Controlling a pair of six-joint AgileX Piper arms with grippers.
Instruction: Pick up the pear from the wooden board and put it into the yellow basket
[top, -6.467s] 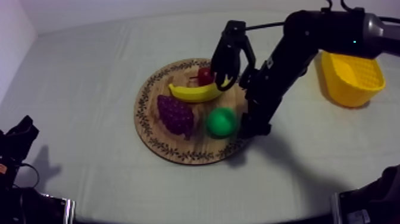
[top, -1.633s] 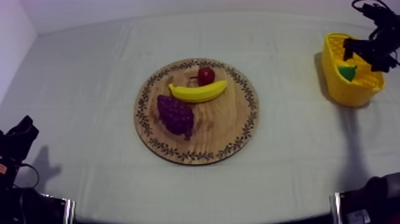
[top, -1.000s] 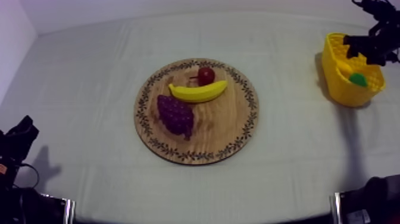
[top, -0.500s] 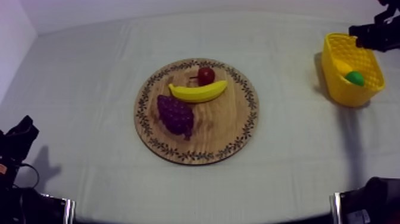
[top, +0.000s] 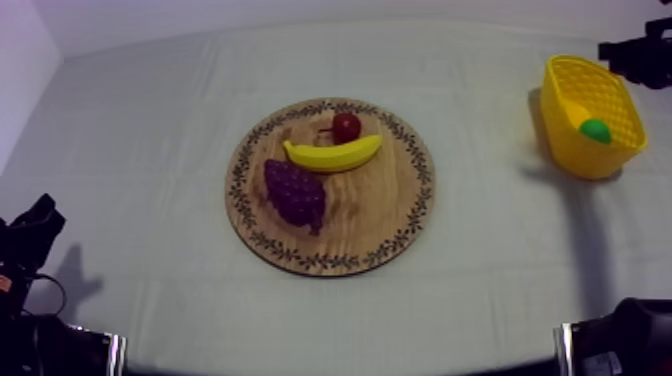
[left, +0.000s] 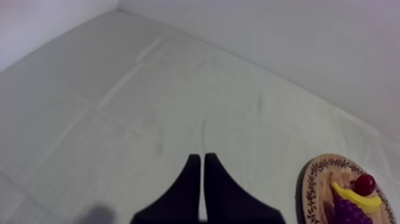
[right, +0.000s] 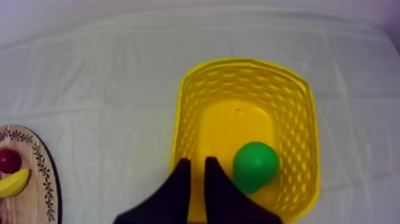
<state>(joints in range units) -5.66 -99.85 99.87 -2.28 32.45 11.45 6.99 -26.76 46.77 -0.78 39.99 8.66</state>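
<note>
Lying in the basket (right: 189, 101), the pear (right: 256, 167) looks delivered; the right tool (right: 196, 161), pressed together over the near rim, should rise straight to clear it. The left tool (left: 199, 157) is likewise pressed together.

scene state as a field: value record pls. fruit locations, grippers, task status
pear: inside the yellow basket, on its floor
wooden board: holds banana, grapes, small red fruit
left gripper: shut on nothing, over bare cloth, off to the board's side
right gripper: shut on nothing, above the basket, beside the pear
task status: looks done
</note>
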